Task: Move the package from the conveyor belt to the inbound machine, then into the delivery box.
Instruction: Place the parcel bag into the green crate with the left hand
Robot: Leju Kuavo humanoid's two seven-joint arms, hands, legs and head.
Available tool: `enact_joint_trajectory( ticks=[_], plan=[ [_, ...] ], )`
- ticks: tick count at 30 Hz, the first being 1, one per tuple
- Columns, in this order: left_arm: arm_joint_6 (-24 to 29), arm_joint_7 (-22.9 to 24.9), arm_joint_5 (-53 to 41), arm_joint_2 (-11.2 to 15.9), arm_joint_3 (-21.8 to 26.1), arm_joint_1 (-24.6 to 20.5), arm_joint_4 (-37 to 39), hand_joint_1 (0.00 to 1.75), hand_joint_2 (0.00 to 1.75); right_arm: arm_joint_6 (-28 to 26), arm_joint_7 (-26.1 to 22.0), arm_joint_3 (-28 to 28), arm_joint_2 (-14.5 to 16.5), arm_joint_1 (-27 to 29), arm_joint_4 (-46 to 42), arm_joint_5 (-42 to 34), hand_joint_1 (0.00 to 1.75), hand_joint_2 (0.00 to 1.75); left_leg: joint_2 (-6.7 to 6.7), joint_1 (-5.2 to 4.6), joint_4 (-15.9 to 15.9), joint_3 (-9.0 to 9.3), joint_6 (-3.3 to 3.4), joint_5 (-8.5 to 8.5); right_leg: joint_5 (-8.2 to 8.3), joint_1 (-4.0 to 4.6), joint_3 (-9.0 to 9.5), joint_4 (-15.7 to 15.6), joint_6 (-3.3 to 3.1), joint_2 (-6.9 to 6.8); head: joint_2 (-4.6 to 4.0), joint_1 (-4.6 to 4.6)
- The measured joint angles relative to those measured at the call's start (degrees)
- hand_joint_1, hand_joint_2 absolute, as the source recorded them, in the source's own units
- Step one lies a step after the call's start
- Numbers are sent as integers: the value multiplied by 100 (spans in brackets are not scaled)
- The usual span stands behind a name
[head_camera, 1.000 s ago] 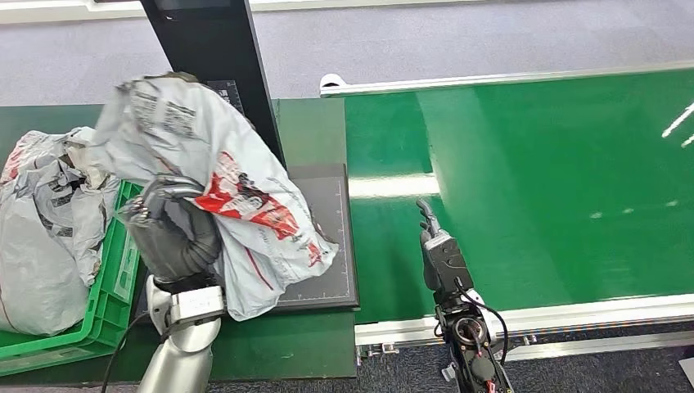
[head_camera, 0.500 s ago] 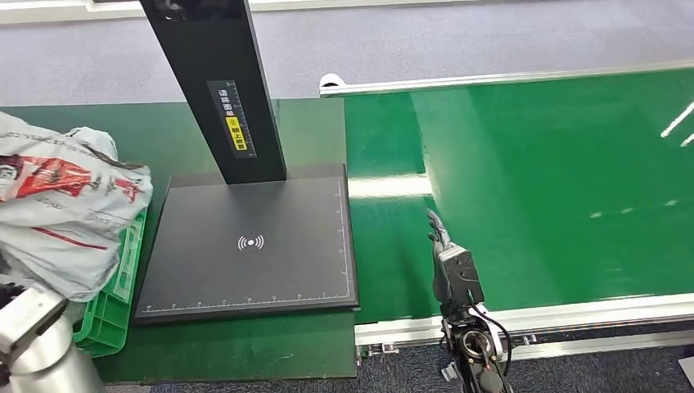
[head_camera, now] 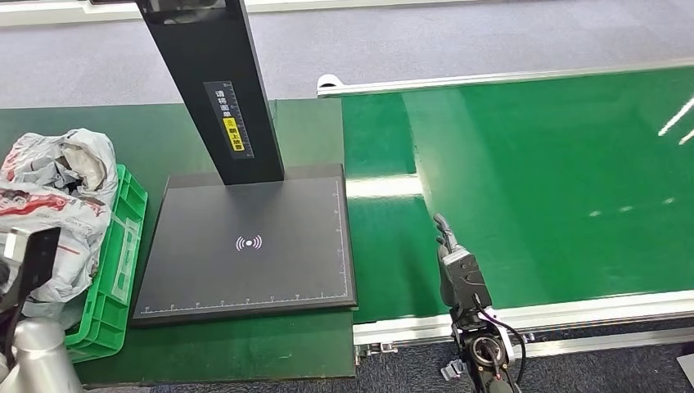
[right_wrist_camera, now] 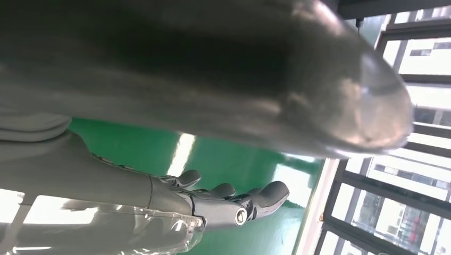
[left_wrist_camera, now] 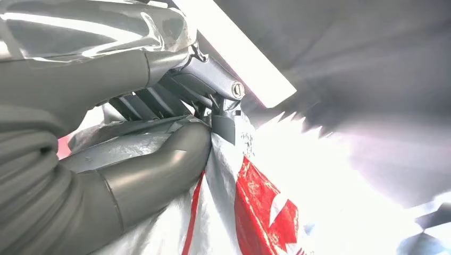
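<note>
A grey plastic package point(head_camera: 57, 205) with red print lies crumpled in the green crate point(head_camera: 119, 262) at the far left, on top of other grey bags. My left hand point(left_wrist_camera: 149, 154) grips this package point(left_wrist_camera: 255, 207), thumb under a fold and fingers over it; in the head view my left wrist point(head_camera: 29, 266) sits right beside the crate. The black scan platform point(head_camera: 245, 246) of the inbound machine is bare. My right hand point(head_camera: 454, 258) hovers over the near edge of the green conveyor belt point(head_camera: 556, 180), fingers point(right_wrist_camera: 228, 199) stretched out and holding nothing.
The machine's black post point(head_camera: 221, 90) rises from the back of the platform. A silver rail point(head_camera: 573, 315) runs along the belt's near edge. Dark green table surface point(head_camera: 245, 352) surrounds the platform and the crate.
My left hand carried the package off the scan platform leftward and down into the crate. The platform now stands uncovered. My right hand drew back slightly toward the belt's near rail.
</note>
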Motion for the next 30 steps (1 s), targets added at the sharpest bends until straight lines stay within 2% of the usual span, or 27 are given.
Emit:
enact_joint_trajectory(
  ticks=[1, 3, 7, 10, 16, 30],
  plan=[
    [-82, 457, -68, 104, -76, 59, 271, 175, 175, 23, 11, -24, 1, 5, -26, 39, 0, 0, -3, 0, 0, -1, 0, 0, -1, 0, 0, 0, 0, -2, 0, 0],
    [-333, 1060, -219, 272, -263, 155, 701, 175, 175, 64, 31, -68, 4, 12, -74, 84, 0, 0, -11, 0, 0, -5, 0, 0, -2, 0, 1, 0, 0, -8, 0, 2],
    [-971, 1570, -614, 531, -614, 186, 1282, 175, 175, 136, 72, -130, 31, 19, -136, 164, 0, 0, -20, -5, 1, -8, 1, 0, -2, -4, 3, -4, 0, -13, 0, 2],
    [-1335, 1704, -777, 700, -860, 148, 1588, 175, 175, 178, 85, -190, 60, 22, -172, 215, 0, 0, -30, -7, 1, -7, 2, 1, -2, -7, 8, -5, 1, -26, 0, 1],
    [-1462, 1767, -823, 882, -1080, 68, 1865, 175, 175, 206, 90, -259, 98, 25, -212, 257, 0, 0, -45, -7, 1, -5, 2, 8, -3, -6, 15, -4, 1, -44, 0, 0],
    [-1456, 1860, -833, 981, -1198, 25, 2011, 175, 175, 225, 90, -332, 128, 40, -238, 293, 0, 0, -60, -7, 0, 2, 3, 18, -1, -6, 29, -4, 2, -58, 0, 0]
  ],
)
